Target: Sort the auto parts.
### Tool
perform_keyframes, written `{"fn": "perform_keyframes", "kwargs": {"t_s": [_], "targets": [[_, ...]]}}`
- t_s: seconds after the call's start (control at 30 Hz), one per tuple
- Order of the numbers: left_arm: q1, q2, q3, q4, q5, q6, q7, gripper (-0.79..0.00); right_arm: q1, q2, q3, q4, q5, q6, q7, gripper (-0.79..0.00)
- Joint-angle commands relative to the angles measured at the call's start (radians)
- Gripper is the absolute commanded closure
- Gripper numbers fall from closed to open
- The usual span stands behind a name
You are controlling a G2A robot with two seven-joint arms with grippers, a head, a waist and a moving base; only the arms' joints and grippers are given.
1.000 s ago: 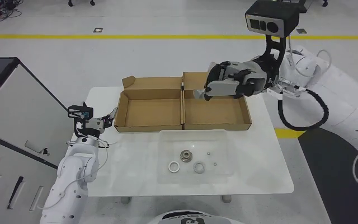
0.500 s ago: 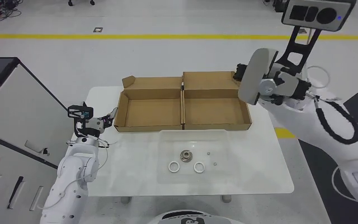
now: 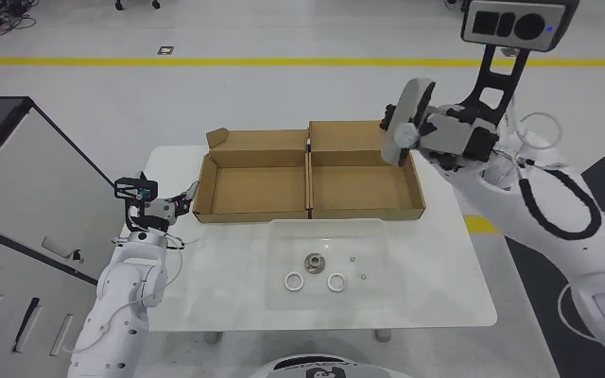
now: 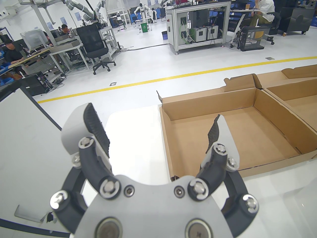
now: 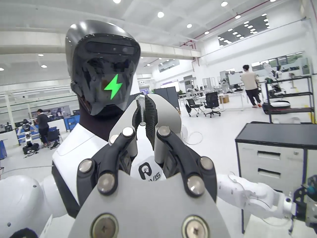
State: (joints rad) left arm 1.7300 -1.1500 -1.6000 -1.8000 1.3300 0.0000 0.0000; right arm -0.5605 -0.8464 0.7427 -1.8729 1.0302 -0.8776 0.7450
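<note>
- right gripper (image 5: 145, 103) clamped on a bolt (image 5: 140, 112), held up near the right box's (image 3: 364, 189) far corner.
- left gripper (image 4: 153, 130) fingers apart, beside the left box (image 4: 260, 134).
- rings (image 3: 295, 281) and a hub (image 3: 311, 261) lie in the tray (image 3: 371, 236).

Top camera: high above the arms, looking steeply down; the whole white table (image 3: 236, 283) is in frame. Left wrist camera: low, just behind the left gripper (image 4: 153, 115), facing across the table edge into the left cardboard box (image 4: 242, 134) and the lab floor beyond. Right wrist camera: raised, turned off the table toward room and ceiling, with the right gripper (image 5: 145, 100) closed on a threaded bolt (image 5: 141, 110) close at centre. Top and left wrist views share that box and the yellow floor line (image 3: 236, 61).
</note>
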Motion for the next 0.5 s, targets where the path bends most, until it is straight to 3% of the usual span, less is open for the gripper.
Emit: {"fn": "perform_keyframes", "kwargs": {"t_s": [0.0, 0.2, 0.47], "targets": [[0.000, 0.000, 0.000, 0.000, 0.000, 0.000, 0.000, -0.785, -0.016, 0.001, 0.020, -0.013, -0.058, 0.042, -0.022, 0.000], [0.000, 0.000, 0.000, 0.000, 0.000, 0.000, 0.000, -0.785, -0.073, -0.005, 0.059, -0.055, -0.061, 0.076, -0.037, 0.000], [0.000, 0.000, 0.000, 0.000, 0.000, 0.000, 0.000, -0.785, -0.150, -0.037, 0.067, -0.089, 0.235, 0.000, 0.047, 0.000]]}}
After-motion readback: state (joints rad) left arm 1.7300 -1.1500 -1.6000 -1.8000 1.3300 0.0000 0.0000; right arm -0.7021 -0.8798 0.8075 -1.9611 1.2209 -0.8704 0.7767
